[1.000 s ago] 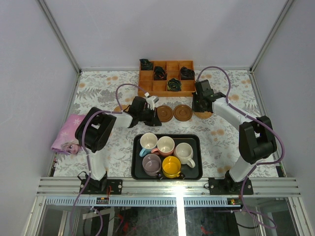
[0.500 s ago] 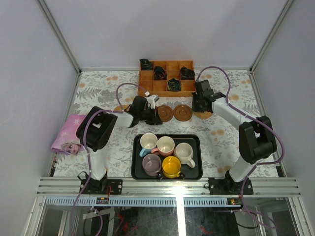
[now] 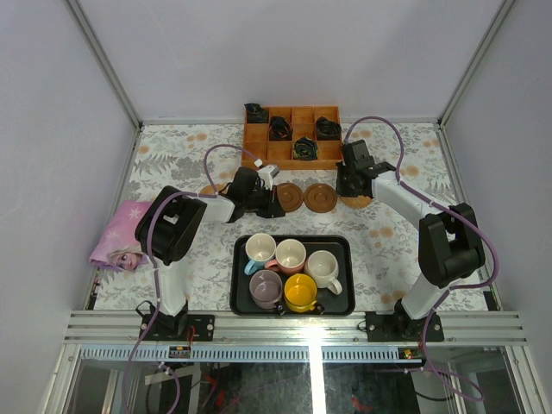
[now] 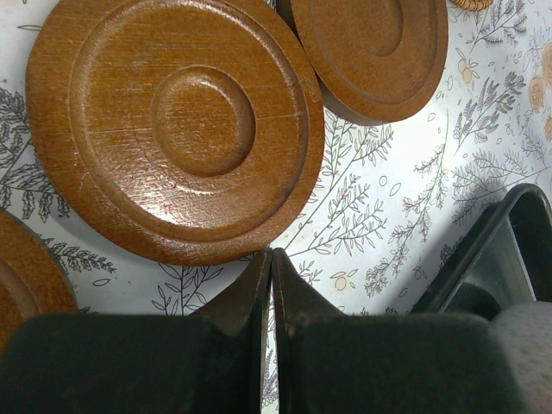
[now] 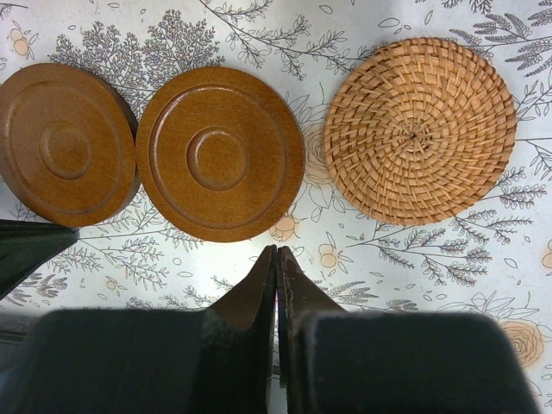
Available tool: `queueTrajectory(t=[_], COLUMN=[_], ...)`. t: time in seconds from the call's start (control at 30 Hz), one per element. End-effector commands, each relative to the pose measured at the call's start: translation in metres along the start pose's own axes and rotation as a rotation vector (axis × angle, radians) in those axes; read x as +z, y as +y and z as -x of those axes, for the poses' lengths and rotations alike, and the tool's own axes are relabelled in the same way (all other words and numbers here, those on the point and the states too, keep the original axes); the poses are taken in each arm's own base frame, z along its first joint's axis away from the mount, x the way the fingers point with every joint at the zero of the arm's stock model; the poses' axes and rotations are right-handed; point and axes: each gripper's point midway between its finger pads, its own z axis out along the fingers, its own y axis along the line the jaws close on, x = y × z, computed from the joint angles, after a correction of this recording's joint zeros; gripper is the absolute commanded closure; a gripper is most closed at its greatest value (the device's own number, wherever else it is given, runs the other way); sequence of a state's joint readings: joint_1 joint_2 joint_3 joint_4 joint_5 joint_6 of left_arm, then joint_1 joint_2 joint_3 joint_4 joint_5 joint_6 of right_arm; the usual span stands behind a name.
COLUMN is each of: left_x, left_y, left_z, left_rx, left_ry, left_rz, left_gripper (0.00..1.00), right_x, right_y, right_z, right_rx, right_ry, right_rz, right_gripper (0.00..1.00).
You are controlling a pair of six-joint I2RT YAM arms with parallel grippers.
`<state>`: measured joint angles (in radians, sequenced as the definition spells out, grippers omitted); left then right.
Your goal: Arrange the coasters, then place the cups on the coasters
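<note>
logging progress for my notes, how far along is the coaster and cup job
Done so far: the coasters lie in a rough row beyond the tray, the brown ones crowded together. In hand: the left end effector and right end effector, both shut and empty, sit low by that row, apparently spacing it. Left: all five cups are in the tray; none is on a coaster.

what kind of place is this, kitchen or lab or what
Probably a robot lab test cell, not a kitchen: plain panel walls on a metal frame box in the table, a left arm and right arm are bolted at its near edge, and cups sit staged on a black tray.
</note>
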<state>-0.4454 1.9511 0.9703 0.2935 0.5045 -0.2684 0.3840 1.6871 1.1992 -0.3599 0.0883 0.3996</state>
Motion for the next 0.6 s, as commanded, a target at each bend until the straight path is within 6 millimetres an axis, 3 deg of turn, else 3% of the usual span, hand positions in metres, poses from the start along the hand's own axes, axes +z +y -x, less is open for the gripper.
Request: queueTrajectory(t=[0.0,0.27,0.43,0.57], left_x=[0.001,-0.02,-0.04,-0.063], left_y=[0.005,-0.033,-0.057,-0.066], left_z=[-0.009,0.001,0.035,0.071], left_rx=[0.024,0.07,0.109,0.118], left_ry=[0.026,0.046,-0.031,-0.145], left_rz=[0.015,-0.127,-0.155,-0.13], left_gripper=[1.0,1.0,1.0,1.0], right_x=[-0.014,-0.014,-0.016,-0.003], right_y=[0.009,0.012,0.016,0.019], right_z=[0.015,0.016,0.024,0.019], right_rx=[-0.014,-0.025,-0.038,-0.055], right_ry=[-0.042,-0.045,-0.069,-0.041], right_rz=[0.024,0.039,0.054,0.062], right_gripper=[1.0,1.0,1.0,1.0])
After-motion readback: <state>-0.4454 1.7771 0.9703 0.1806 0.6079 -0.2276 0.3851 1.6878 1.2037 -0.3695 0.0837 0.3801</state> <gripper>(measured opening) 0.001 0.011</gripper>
